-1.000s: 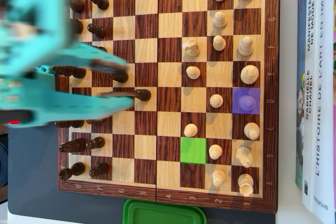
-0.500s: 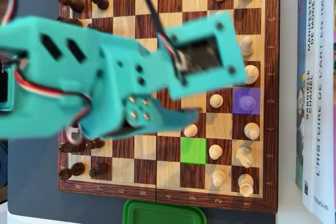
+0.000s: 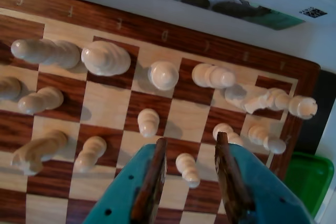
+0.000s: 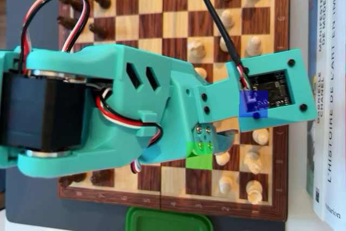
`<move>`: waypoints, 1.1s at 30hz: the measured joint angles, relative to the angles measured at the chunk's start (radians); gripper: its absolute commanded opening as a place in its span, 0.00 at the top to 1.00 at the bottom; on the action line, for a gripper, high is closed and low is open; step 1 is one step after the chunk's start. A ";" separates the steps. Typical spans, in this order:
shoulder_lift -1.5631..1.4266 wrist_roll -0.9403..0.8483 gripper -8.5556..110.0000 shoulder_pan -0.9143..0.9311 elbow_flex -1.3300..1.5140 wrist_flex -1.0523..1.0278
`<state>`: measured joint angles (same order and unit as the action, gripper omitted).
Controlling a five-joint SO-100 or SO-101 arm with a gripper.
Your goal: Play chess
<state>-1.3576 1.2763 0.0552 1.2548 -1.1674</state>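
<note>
Two wood-lined pincer (image 3: 191, 142) fingers straddle a rounded pale pawn (image 3: 187, 169), untouched.

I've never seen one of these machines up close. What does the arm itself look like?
The arm is blocky teal plastic with a black motor set in it. Red, white and black wires loop over it, and a black cable runs to a small circuit board. The gripper has two flat jaws with brown inner faces.

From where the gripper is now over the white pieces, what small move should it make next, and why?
Probably move forward a little, toward the white piece on the blue-marked square. In the wrist view the open gripper hangs above a white pawn that sits between its two fingers, not gripped. The neighbouring pawn stands apart, and the marked piece is farther ahead, nearer the books.
</note>
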 measured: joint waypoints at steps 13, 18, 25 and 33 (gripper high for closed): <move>0.147 0.000 0.81 -0.021 -0.150 0.000; 0.190 0.000 0.81 -0.035 -0.181 0.000; 0.236 0.000 0.81 -0.043 -0.227 0.000; 0.264 0.000 0.81 -0.041 -0.249 0.000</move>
<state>-1.0937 1.2763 0.0138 1.0063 -1.1674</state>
